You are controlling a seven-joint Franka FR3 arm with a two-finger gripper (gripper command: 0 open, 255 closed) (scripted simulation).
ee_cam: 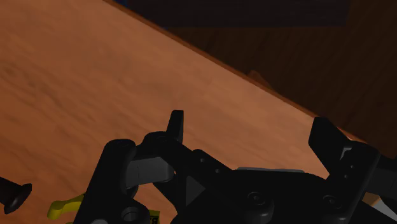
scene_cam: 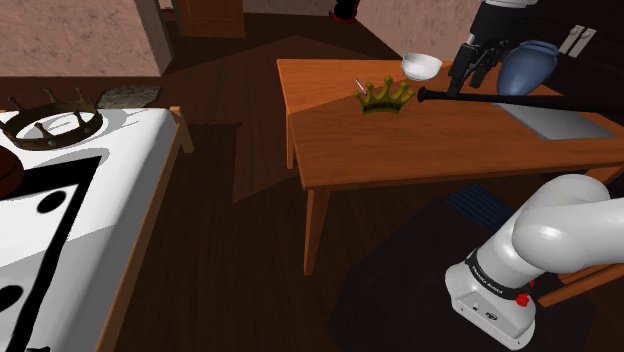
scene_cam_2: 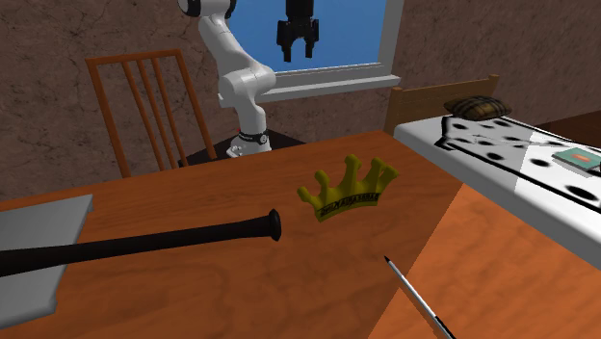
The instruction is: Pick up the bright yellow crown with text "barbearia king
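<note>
Closest to the camera in the second exterior view is a thin pen (scene_cam_2: 416,297). It lies on the brown wooden table (scene_cam_2: 241,299), at about 5 o'clock from the crown. Next comes a long black bat (scene_cam_2: 144,247), lying flat. Its round end stops near the crown, at 8 o'clock from it. A flat grey slab (scene_cam_2: 39,226) lies at 9 o'clock in this view, just beside the bat.

The yellow crown (scene_cam_2: 349,191) sits on the table near the middle, with its points up. A dark band of letters runs round its base, too small to read. It lies apart from the pen and the bat.

Behind the table are a wooden chair (scene_cam_2: 144,106) and the white arm (scene_cam_2: 236,87). The black gripper (scene_cam_2: 297,53) hangs high in the air in front of a blue window (scene_cam_2: 347,34). It is at 11 o'clock from the crown and well apart from it. Its fingers are spread wide and hold nothing. A spotted bed (scene_cam_2: 520,169) is at 3 o'clock.

In the shoulder view the crown (scene_cam: 385,96) lies at 9 o'clock from the gripper (scene_cam: 474,80), lower down. A white bowl (scene_cam: 421,66) is at 10 o'clock from the gripper and a blue vase (scene_cam: 527,68) at 3 o'clock.

In the wrist view the fingers (ee_cam: 176,127) stand apart over bare table. A small yellow bit of the crown (ee_cam: 63,208) peeks out next to the bat's end.
</note>
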